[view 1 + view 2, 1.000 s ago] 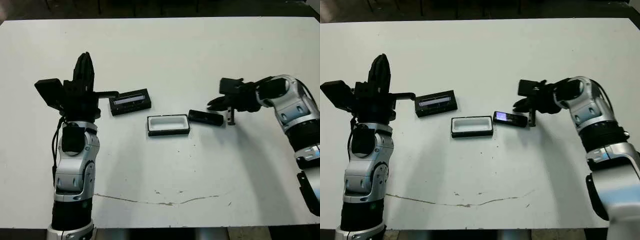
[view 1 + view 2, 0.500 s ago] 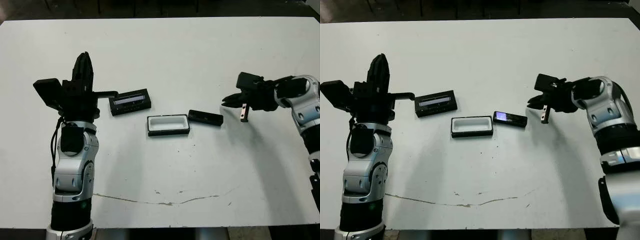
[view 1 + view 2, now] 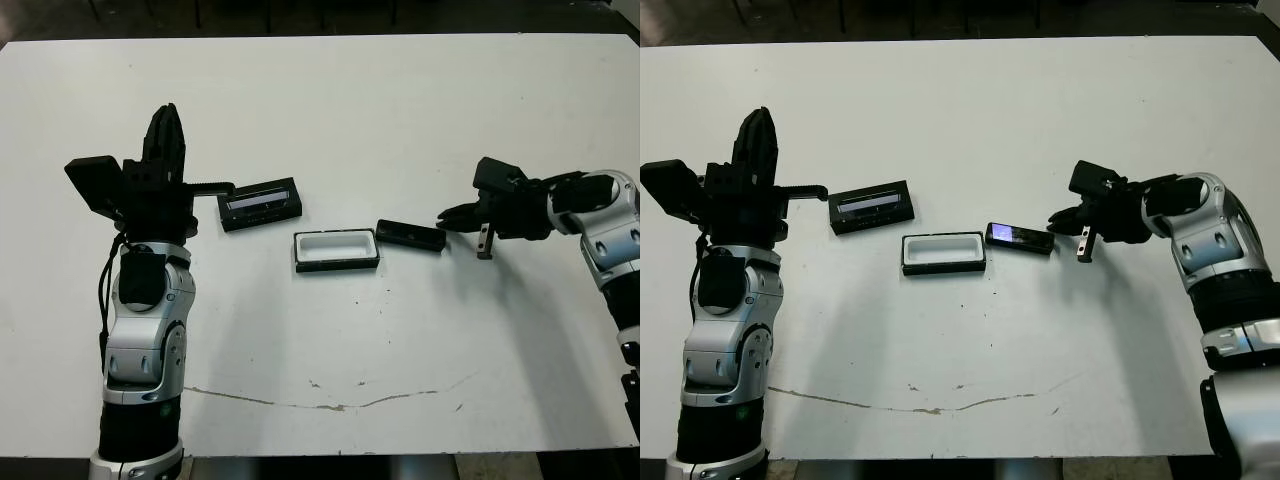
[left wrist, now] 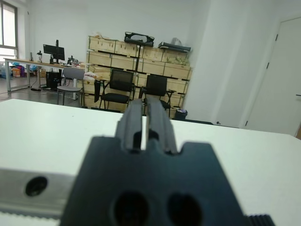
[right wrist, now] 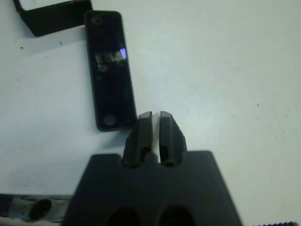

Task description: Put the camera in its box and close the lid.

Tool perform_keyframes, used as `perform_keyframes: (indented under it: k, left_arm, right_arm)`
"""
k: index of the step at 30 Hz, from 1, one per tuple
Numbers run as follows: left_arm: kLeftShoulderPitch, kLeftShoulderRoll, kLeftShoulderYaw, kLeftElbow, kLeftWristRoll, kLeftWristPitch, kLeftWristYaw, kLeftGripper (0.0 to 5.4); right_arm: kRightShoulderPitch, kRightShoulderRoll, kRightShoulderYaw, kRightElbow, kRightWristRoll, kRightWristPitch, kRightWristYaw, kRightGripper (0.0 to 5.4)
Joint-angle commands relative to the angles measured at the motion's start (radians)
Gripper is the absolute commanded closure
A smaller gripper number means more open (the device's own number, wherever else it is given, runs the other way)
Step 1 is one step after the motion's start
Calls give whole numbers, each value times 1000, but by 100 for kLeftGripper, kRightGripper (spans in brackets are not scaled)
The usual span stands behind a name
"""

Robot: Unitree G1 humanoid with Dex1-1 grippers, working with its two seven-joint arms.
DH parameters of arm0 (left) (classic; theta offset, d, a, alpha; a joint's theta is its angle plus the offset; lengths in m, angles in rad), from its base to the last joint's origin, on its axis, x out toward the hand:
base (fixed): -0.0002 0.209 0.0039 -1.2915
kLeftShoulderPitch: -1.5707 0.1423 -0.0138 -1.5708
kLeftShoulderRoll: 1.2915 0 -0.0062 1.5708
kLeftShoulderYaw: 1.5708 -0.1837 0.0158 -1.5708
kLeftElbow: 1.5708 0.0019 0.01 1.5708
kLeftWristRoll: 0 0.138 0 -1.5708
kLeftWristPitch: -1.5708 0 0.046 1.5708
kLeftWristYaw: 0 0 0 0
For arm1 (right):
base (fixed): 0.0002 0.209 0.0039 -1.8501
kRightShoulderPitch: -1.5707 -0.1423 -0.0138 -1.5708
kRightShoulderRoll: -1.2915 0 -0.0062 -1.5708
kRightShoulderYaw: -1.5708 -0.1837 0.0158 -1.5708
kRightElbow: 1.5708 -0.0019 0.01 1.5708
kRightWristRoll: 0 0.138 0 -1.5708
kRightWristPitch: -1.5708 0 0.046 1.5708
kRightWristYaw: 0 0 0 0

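The big white table (image 3: 400, 120) was the largest thing, and most of it was bare, with wide open room toward 12 o'clock and toward 6 o'clock, where a thin cracked line ran across the top. My left arm stood up tall at 9 o'clock, and my left gripper (image 3: 168, 125) pointed up with its two fingers pressed together, holding nothing. My right gripper (image 3: 1062, 216) reached in low from 3 o'clock, its fingers nearly shut with only a thin slit between them, and it held nothing too.

The lid (image 3: 260, 203) lay flat at 10 o'clock from the box, a little apart from it. The box (image 3: 337, 250) sat open near the middle, its white inside showing. The camera (image 3: 1020, 237) lay on the table just at 3 o'clock of the box, outside it, with a bluish reflection on its glossy black face. My right fingertips were close beside its far end. I could read no words on anything.
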Motion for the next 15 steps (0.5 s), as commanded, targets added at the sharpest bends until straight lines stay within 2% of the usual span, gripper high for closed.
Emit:
perform_keyframes:
  k: [1, 7, 15]
  left_arm:
    - [26, 4, 3, 1, 2, 14, 2, 539]
    - [28, 6, 1, 4, 7, 7, 1, 539]
    - [28, 6, 4, 7, 3, 6, 0, 539]
  right_arm:
    - [40, -2, 13, -7, -7, -1, -3, 540]
    - [60, -10, 13, -34, -9, 24, -5, 540]
    - [92, -32, 1, -90, 36, 53, 35, 540]
